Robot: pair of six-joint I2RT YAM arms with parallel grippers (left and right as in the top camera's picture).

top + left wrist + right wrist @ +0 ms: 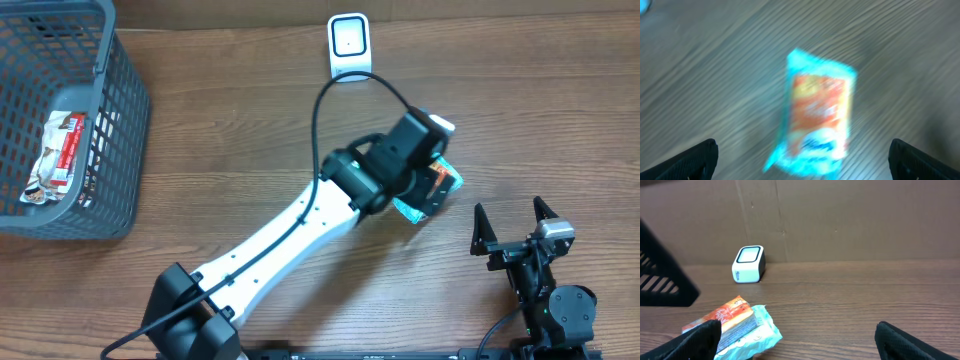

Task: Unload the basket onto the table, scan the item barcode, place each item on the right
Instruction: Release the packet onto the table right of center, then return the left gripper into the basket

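Left tool (pixel 802 159) gapes wide over the packet (pixel 817 112), robot-side of the scanner (pixel 349 45); right tool (pixel 509 207) is wide open too.

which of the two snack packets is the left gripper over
The teal and orange packet on the bare table, below the open left gripper. The other, a white and red packet, lies in the grey basket.

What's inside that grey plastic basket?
One white-and-red wrapped snack packet lies in the grey plastic basket. Its left part is out of frame, unseen.
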